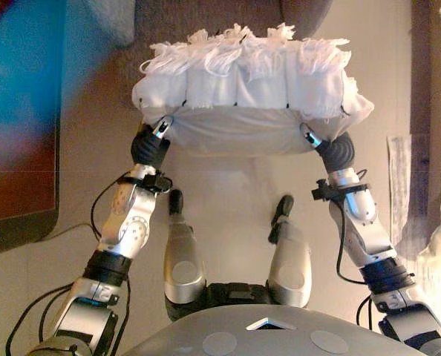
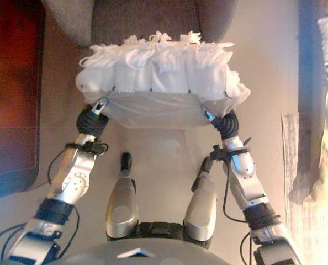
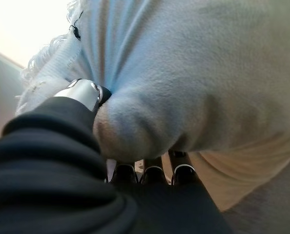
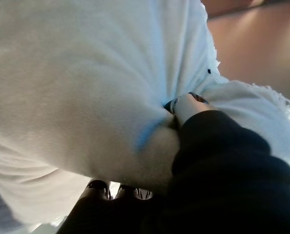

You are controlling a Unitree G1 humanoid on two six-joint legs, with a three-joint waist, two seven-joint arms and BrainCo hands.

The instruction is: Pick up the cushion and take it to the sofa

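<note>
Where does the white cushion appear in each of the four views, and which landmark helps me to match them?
Left eye view: the cushion spans the upper middle, held at each end by a hand.
Right eye view: upper middle too, a little further left.
Left wrist view: it fills most of the picture, pinched by the left hand.
Right wrist view: likewise, pinched by the right hand.
Shared landmark: the cushion's fringed edge.
</note>
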